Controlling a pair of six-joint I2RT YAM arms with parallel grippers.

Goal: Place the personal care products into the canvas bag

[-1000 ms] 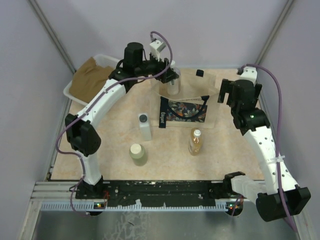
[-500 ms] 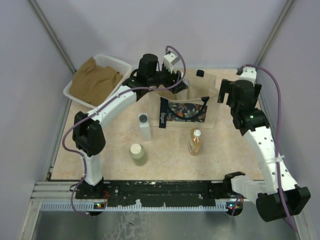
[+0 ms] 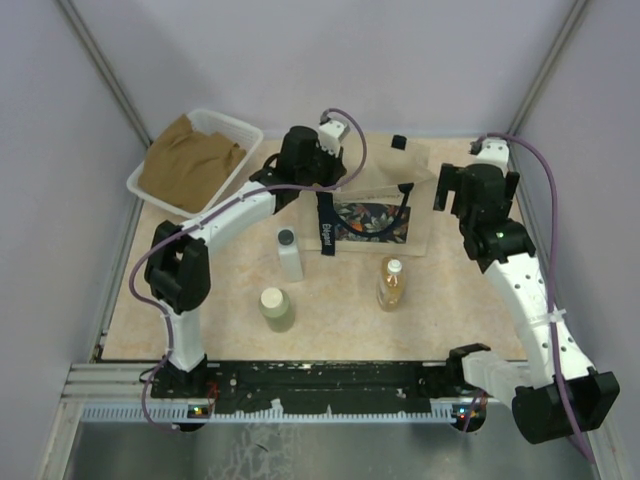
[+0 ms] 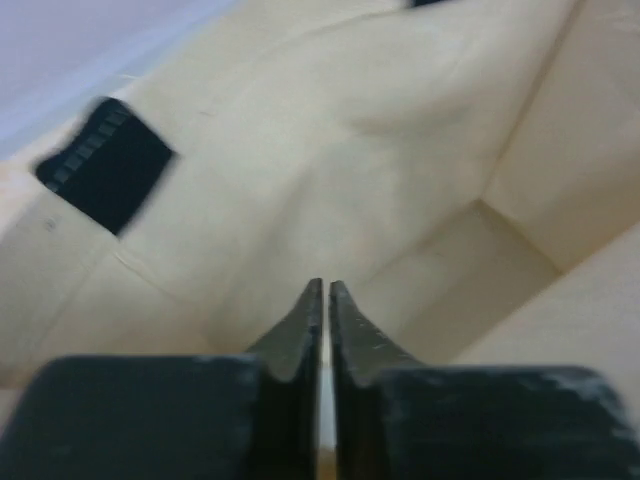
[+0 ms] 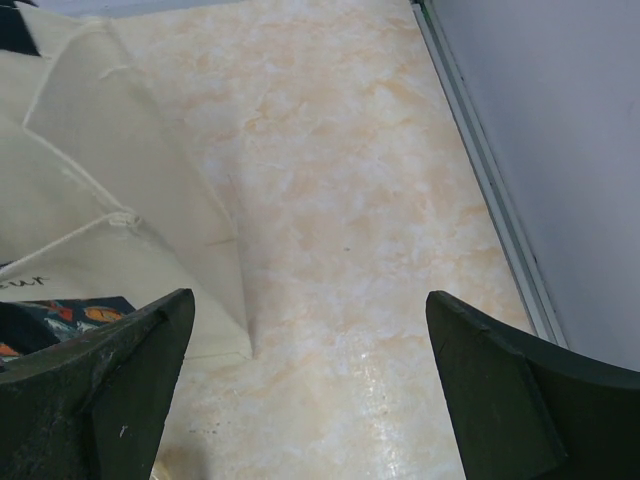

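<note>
The canvas bag [image 3: 375, 205] lies at the back middle of the table, its dark floral panel facing the arms. My left gripper [image 3: 338, 165] hangs over the bag's left top corner. In the left wrist view its jaws [image 4: 326, 292] are shut with nothing between them, above beige canvas [image 4: 400, 150]. In front of the bag stand three bottles: white with black cap [image 3: 289, 252], pale green with cream cap [image 3: 275, 308] and amber with white cap [image 3: 391, 283]. No clear bottle shows. My right gripper [image 3: 445, 190] [image 5: 308, 300] is open and empty beside the bag's right edge [image 5: 110, 180].
A white plastic basket [image 3: 232, 125] with brown cloth sits at the back left. A black strap tab [image 4: 105, 160] is sewn to the canvas. A metal rail [image 5: 480, 170] and a grey wall bound the table on the right.
My left arm came down over the bag and its jaws went from wide to shut. The clear bottle seen in them a second ago no longer shows. The bag has kept nearly the same shape.
</note>
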